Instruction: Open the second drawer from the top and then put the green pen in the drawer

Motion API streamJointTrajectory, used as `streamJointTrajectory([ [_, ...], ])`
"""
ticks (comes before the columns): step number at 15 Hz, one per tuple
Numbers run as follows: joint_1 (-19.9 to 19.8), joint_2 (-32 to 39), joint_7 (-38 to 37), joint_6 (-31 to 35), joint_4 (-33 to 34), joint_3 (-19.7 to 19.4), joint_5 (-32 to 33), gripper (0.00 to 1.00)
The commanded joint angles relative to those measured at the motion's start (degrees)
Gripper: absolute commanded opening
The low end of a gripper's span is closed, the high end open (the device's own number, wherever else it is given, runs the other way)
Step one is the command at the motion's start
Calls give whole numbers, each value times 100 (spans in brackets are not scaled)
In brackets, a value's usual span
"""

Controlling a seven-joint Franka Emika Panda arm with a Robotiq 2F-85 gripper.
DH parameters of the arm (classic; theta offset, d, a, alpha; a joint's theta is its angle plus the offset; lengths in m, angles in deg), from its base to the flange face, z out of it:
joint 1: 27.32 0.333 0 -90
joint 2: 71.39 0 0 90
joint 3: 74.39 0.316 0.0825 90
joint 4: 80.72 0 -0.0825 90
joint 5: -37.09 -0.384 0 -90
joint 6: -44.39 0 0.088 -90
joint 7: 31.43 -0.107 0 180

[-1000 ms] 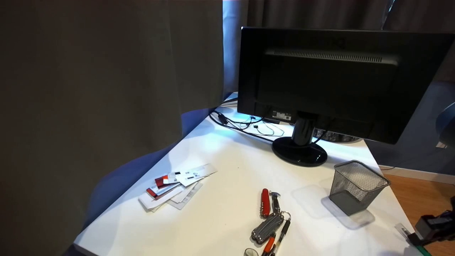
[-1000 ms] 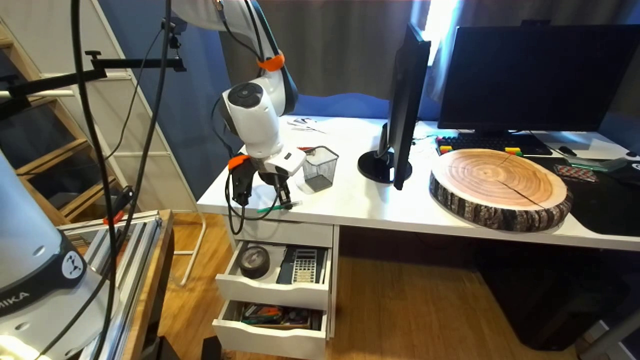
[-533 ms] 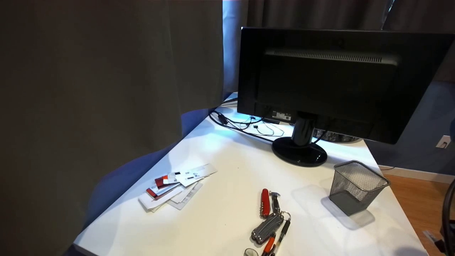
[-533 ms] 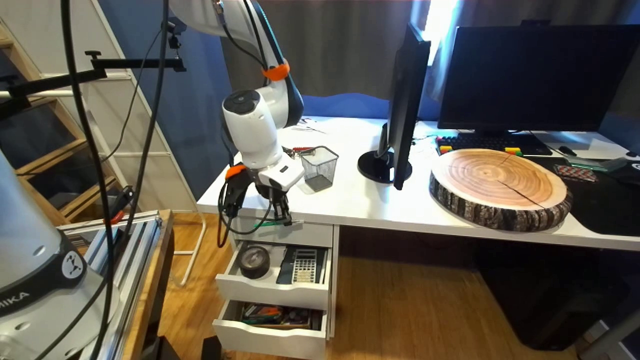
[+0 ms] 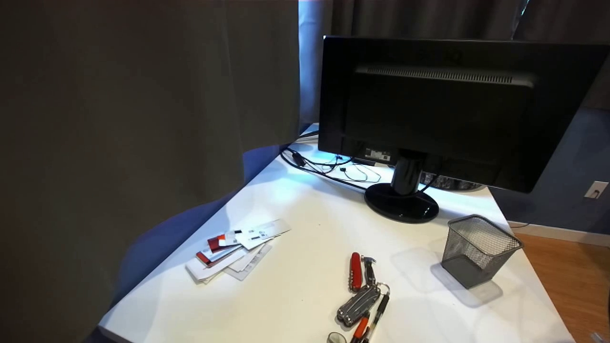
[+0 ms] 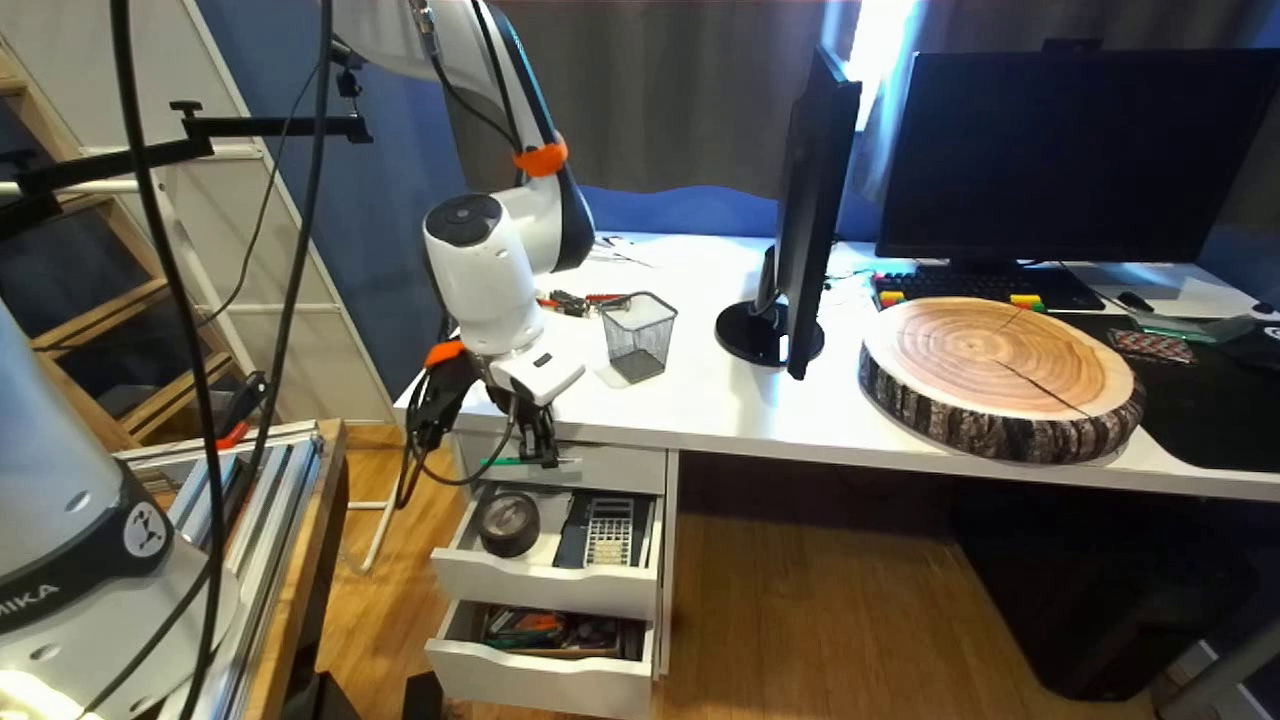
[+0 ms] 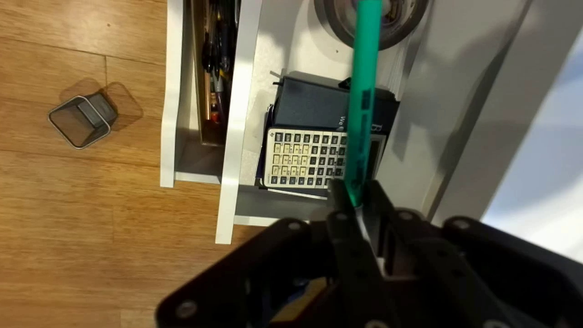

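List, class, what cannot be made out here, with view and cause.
Green pen: lettering too blurred in the wrist view.
Calculator: partly behind the pen in the wrist view.
Lower open drawer: contents partly hidden by its front in an exterior view.
Round item: cut off by an exterior view's bottom edge.

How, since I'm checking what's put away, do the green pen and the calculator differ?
The green pen is held by the gripper, while the calculator lies in the second drawer. The green pen is slim and rod-like; the calculator is broad and flat. The green pen is mostly green with small dark print, whereas the calculator shows rows of pale and dark keys. Both are longer than wide.
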Motion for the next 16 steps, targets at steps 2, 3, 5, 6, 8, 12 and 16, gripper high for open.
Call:
streamJointTrajectory([
  [2, -59, -253, -29, -329, -239, 30, -145, 45],
  [3, -41, -267, -24, -336, -251, 5, -159, 51],
  [5, -51, -311, -31, -345, -290, 7, -158, 66],
  [6, -54, -327, -37, -335, -296, 5, -156, 72],
  [8, -112, -373, -58, -343, -324, 33, -106, 86],
  [12, -365, -555, -100, -225, -391, 162, 140, 100],
  [16, -934, -963, -192, 67, -648, 624, 848, 100],
])
